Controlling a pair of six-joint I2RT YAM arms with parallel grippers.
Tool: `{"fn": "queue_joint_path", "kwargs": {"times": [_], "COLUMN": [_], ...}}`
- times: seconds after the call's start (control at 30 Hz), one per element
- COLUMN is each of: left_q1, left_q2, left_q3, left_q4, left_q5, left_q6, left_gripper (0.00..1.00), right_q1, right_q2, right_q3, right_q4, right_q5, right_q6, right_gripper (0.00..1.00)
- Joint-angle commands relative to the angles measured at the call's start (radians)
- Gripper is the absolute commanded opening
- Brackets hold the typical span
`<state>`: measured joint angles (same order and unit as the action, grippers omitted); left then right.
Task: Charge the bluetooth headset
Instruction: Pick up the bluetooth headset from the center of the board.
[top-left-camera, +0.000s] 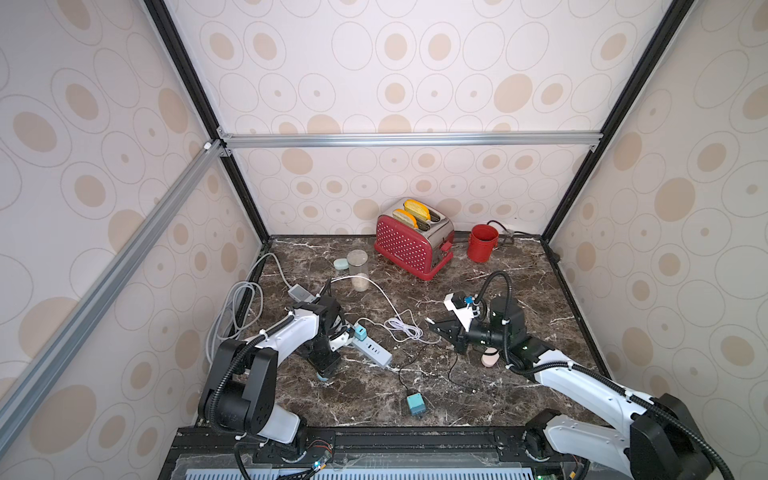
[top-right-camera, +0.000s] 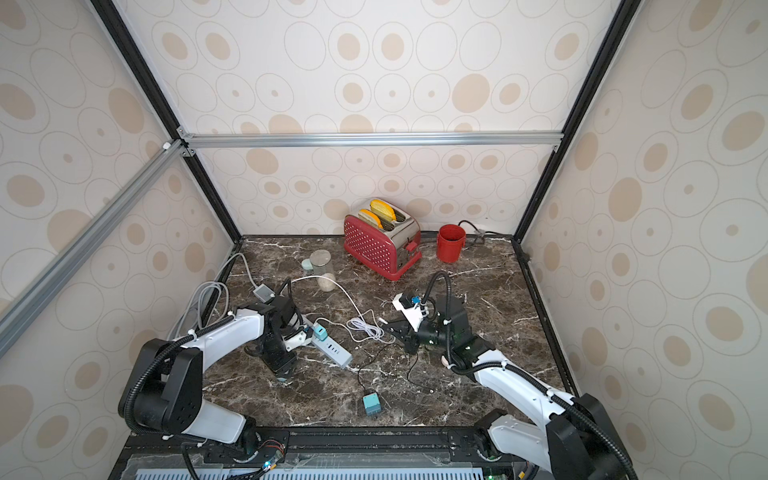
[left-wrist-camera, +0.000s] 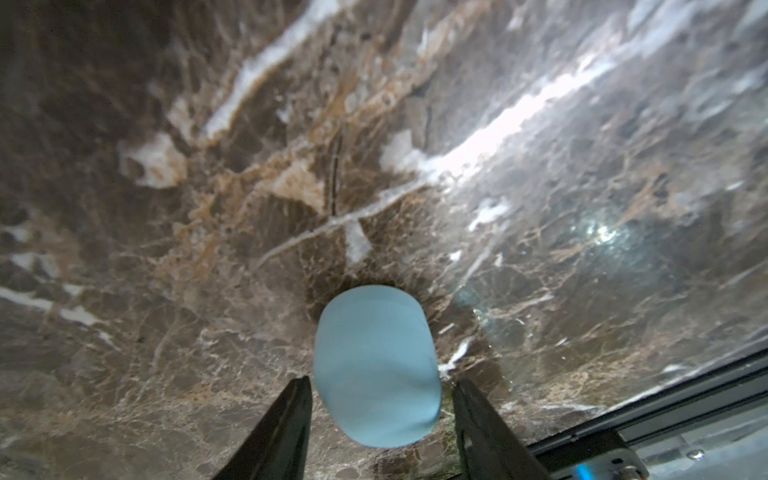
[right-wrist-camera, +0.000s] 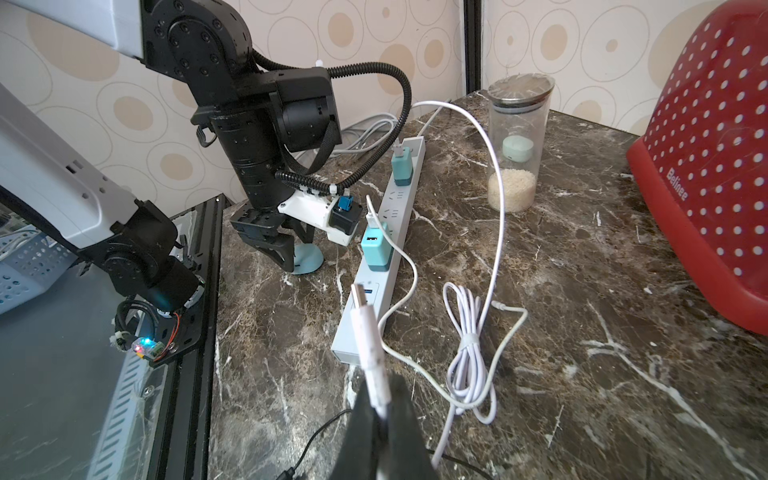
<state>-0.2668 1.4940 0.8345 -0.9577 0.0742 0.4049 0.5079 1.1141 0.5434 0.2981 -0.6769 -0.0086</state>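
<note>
The bluetooth headset case (left-wrist-camera: 374, 332), a pale blue oval shell, lies on the marble table (left-wrist-camera: 540, 291) near the front left. My left gripper (left-wrist-camera: 382, 380) points straight down over it, open, one finger on each side with a narrow gap to the shell. In both top views only a sliver of the case (top-left-camera: 323, 377) shows under the left gripper (top-left-camera: 326, 372). My right gripper (right-wrist-camera: 380, 388) is shut on the USB plug of a white cable (right-wrist-camera: 365, 332), held above the table just right of the grey power strip (right-wrist-camera: 374, 270). The cable's coil (top-left-camera: 401, 328) lies beside the strip (top-left-camera: 372, 349).
Two teal adapters (right-wrist-camera: 376, 245) are plugged into the strip. A loose teal adapter (top-left-camera: 414, 405) with a black wire lies at the front. A red toaster (top-left-camera: 413, 243), red cup (top-left-camera: 482, 243), rice jar (top-left-camera: 358, 270), mint case (top-left-camera: 340, 263) and pink case (top-left-camera: 489, 358) are also there.
</note>
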Motion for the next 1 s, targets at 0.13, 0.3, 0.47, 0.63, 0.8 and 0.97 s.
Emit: {"fn": "queue_joint_path", "kwargs": {"times": [0.13,0.3,0.47,0.63,0.8,0.97], "left_q1": [-0.017,-0.025,-0.030,-0.033,-0.032,-0.031], "left_q2": [0.025,0.045,0.066,0.074,0.038,-0.004], "left_q3": [0.002,0.009,0.015,0.015,-0.002,-0.021], "left_q4": [-0.030,-0.028,-0.023,-0.024,-0.035,-0.040], "left_q5": [0.016,0.007,0.003,0.004,0.004,0.002], "left_q6": [0.027,0.022,0.018,0.017,0.018,0.020], "left_gripper": [0.58,0.63,0.63,0.63,0.62,0.61], "right_q1": [-0.011,-0.011,-0.011,-0.011,-0.011,-0.010], "right_q2": [-0.022,-0.018,-0.020,-0.019,-0.020,-0.023], "right_q3": [-0.015,-0.014,-0.014,-0.014,-0.012,-0.014], "right_q4": [-0.009,-0.007,-0.009,-0.012,-0.017,-0.015], "right_q5": [0.001,0.000,0.003,0.005,0.006,0.005], "right_q6": [-0.020,-0.021,-0.022,-0.025,-0.030,-0.027], "right_gripper": [0.02,0.02,0.02,0.02,0.02,0.02]}}
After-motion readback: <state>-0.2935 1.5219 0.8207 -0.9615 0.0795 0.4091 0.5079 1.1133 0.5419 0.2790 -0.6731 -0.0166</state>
